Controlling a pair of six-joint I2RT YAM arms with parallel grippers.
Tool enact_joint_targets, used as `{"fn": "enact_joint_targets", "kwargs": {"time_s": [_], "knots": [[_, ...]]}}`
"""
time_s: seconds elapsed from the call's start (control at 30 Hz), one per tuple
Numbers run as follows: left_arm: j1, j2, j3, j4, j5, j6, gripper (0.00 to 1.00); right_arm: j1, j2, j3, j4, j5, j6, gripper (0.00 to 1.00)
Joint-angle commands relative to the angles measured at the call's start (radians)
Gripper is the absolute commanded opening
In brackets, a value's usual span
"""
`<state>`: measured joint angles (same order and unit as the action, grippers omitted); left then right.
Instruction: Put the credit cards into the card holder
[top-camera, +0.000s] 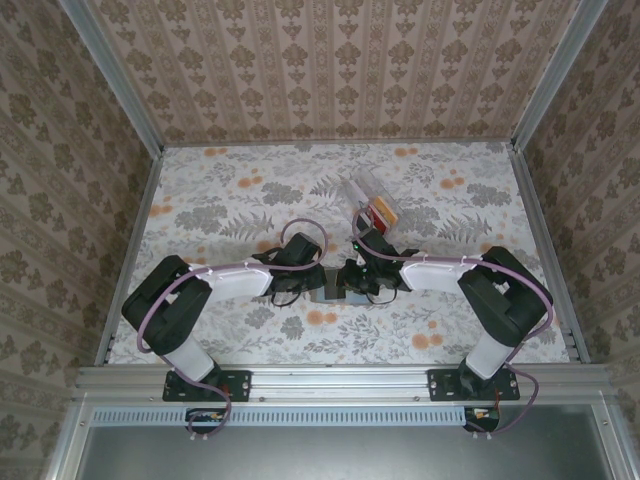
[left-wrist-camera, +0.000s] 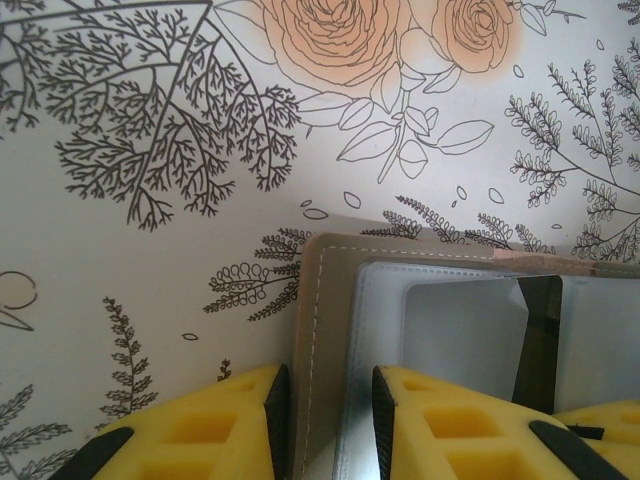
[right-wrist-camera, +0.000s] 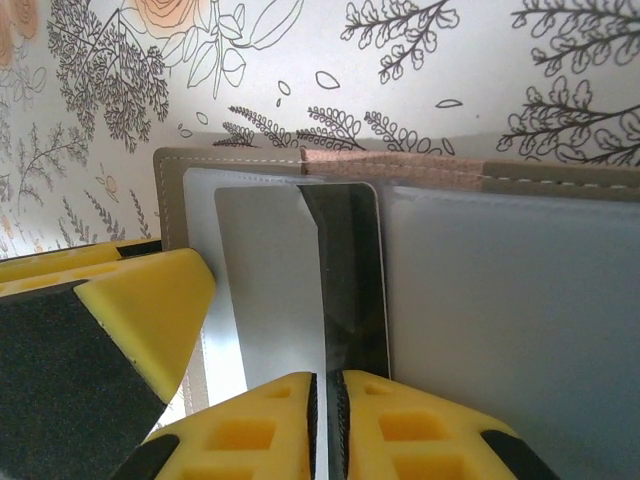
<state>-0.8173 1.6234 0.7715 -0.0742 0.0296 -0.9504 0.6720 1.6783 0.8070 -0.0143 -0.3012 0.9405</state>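
The grey-taupe card holder (right-wrist-camera: 560, 172) lies open and flat on the flowered table, its clear pockets facing up. A black credit card (right-wrist-camera: 350, 270) sits partly inside the left pocket. My right gripper (right-wrist-camera: 327, 378) is slightly open at that card's near edge. My left gripper (left-wrist-camera: 328, 375) stands astride the card holder (left-wrist-camera: 325, 300) at its left edge, jaws apart, one finger outside the edge and one on the pocket. The black credit card (left-wrist-camera: 540, 330) shows as a dark strip. From above, the left gripper (top-camera: 325, 283) and right gripper (top-camera: 352, 278) meet over the card holder (top-camera: 330, 293).
A clear plastic box (top-camera: 362, 192) lies behind the grippers at mid-table, with red and orange cards (top-camera: 383, 212) at its near end. Patterned walls close off the table at the back and both sides.
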Motion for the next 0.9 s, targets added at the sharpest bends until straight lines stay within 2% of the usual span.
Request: {"fn": "enact_joint_targets", "kwargs": {"time_s": [0.0,0.27,0.43,0.57,0.87], "knots": [[0.001,-0.016,-0.019,-0.021,0.011,-0.008,0.31,0.004,-0.034,0.026,-0.069,0.041,-0.026,0.19],[0.001,-0.014,-0.015,-0.024,0.009,-0.004,0.31,0.005,-0.045,0.028,-0.119,0.105,-0.037,0.22],[0.001,-0.011,-0.014,-0.022,0.013,-0.001,0.31,0.005,-0.01,0.04,-0.103,0.075,-0.039,0.21],[0.002,-0.009,-0.011,-0.018,0.015,0.001,0.31,0.008,0.005,0.046,-0.08,0.044,-0.045,0.16],[0.001,-0.013,-0.012,-0.016,0.016,-0.001,0.31,0.018,0.039,0.077,-0.088,0.015,-0.05,0.15]]}}
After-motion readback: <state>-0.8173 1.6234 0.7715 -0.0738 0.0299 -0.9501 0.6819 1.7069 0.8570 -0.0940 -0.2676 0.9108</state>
